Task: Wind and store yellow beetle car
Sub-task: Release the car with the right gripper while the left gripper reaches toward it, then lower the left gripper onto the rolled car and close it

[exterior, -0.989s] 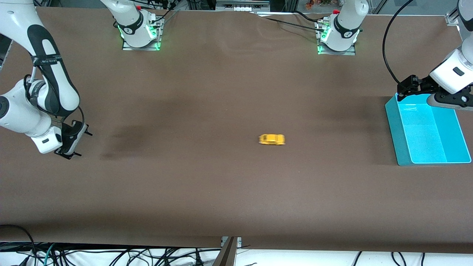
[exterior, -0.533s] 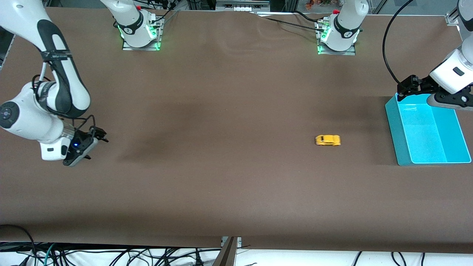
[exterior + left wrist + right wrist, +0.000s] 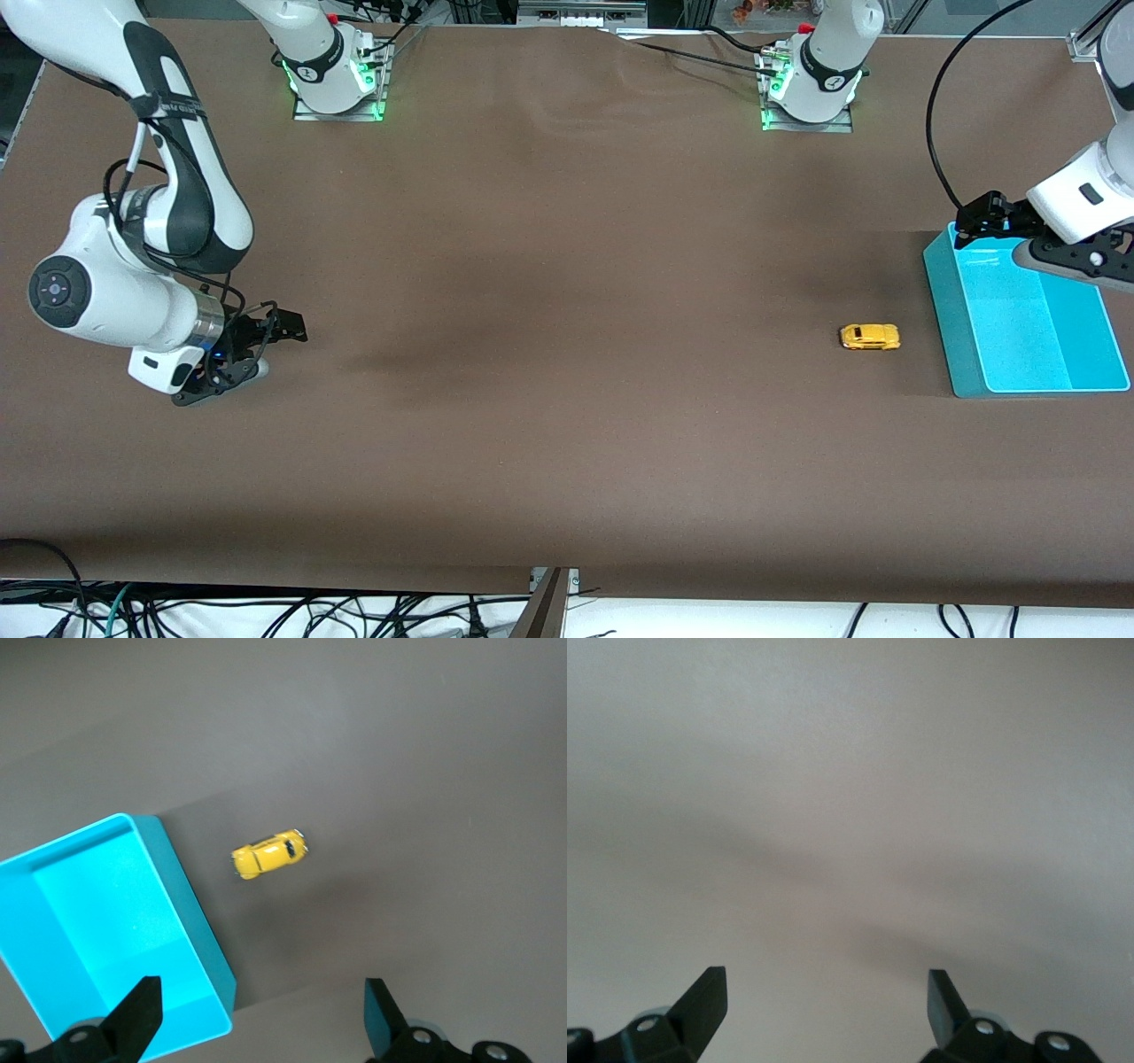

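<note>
Sitting on the table [image 3: 567, 461] just beside the empty blue bin [image 3: 952, 354], the yellow beetle car [image 3: 870, 337] awaits storing; left tool [image 3: 261, 1010] above the bin and right tool [image 3: 828, 1001] both gape wide, empty.

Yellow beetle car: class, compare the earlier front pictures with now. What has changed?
The yellow beetle car rolled toward the left arm's end, nearly reaching the blue bin. The open right gripper swung toward mid-table. The left gripper stays open over the bin.

Bright yellow beetle car [image 3: 870, 337] with dark windows, plain cyan bin [image 3: 943, 301], brown table [image 3: 567, 399].
</note>
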Motion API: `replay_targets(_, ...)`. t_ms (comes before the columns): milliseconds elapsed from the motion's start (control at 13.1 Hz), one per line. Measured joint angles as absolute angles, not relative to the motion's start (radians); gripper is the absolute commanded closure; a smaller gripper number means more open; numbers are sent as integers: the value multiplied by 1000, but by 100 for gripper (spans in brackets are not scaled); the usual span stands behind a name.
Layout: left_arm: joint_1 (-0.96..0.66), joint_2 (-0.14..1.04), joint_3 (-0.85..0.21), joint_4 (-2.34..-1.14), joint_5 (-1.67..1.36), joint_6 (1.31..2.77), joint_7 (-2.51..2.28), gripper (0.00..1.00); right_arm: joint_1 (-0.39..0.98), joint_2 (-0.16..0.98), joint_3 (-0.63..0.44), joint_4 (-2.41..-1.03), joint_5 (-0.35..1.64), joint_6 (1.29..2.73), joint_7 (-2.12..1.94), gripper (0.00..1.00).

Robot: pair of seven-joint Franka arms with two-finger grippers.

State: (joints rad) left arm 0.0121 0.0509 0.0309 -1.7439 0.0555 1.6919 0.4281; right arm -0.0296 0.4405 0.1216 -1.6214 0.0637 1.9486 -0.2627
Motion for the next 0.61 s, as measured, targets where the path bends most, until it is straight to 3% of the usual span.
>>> replay_targets(380, 32, 216, 32, -1749, 55, 1691, 822, 0, -23, 405, 120, -1358, 64, 1630, -133, 0)
replay_targets(609, 62, 311, 32, -1759, 55, 1792, 1109, 0, -25, 374, 76, -1288, 62, 1580, -120, 0)
